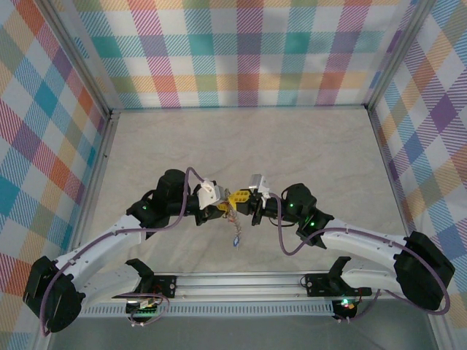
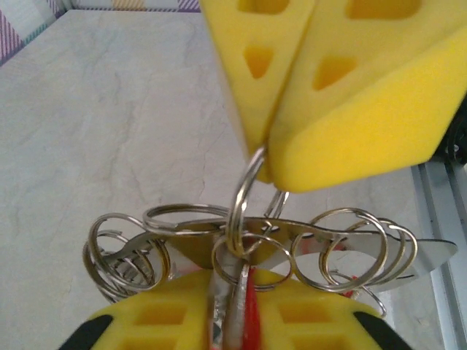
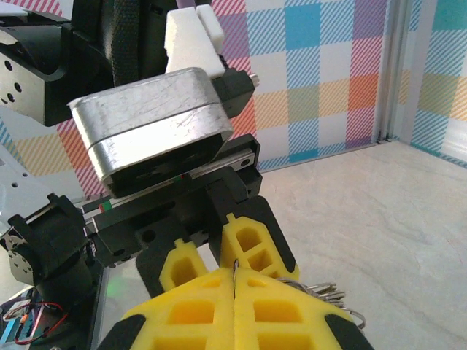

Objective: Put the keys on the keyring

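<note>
Keyring (image 2: 238, 195) right in the middle of the action: one silver wire ring stands upright, its top edge pinched in the right gripper (image 2: 264, 157), whose two yellow fingers are pressed flat together on the wire. Below it a cluster of further silver rings fans out left and right along a flat metal strip, held up off the table (image 2: 109, 109).

Down at the bottom edge of the left wrist view, the red key (image 2: 249, 306) sits wedged with a silver blade in the narrow slot between the left gripper (image 2: 232, 292) fingers. That gap is slim, and the fingers look clamped on the key.

The right wrist view has the right gripper (image 3: 233, 281) with both pads meeting on a seam, and a few rings (image 3: 321, 292) poking out at its right side. Facing it, tip to tip, is the left gripper (image 3: 219, 251).

From above, the two arms meet nose to nose at the table's centre, left gripper (image 1: 219, 211) and right gripper (image 1: 244, 200) almost touching. Just below them is a small bluish bit (image 1: 236, 239) on a thin strand, too small to identify. Plaid walls (image 1: 241, 51) surround the table.
</note>
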Robot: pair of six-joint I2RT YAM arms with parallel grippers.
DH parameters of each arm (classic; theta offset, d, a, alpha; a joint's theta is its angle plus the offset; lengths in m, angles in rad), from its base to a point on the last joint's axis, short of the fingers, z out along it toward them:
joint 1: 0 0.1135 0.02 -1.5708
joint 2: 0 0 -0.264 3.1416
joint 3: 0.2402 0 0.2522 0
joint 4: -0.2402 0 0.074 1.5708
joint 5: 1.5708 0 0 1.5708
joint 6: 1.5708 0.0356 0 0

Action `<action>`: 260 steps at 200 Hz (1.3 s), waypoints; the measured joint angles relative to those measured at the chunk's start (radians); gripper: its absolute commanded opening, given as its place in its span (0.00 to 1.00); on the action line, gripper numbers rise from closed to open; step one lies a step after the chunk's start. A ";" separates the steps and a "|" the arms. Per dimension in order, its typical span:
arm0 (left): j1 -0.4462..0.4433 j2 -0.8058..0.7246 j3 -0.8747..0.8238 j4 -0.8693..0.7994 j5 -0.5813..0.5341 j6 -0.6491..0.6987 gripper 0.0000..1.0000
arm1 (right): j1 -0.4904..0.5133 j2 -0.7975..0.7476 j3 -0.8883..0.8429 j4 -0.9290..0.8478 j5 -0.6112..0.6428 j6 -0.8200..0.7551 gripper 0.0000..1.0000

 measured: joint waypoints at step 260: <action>-0.046 0.283 0.712 -0.793 -0.359 0.694 0.00 | -0.012 -0.084 0.043 -0.293 0.055 -0.214 0.49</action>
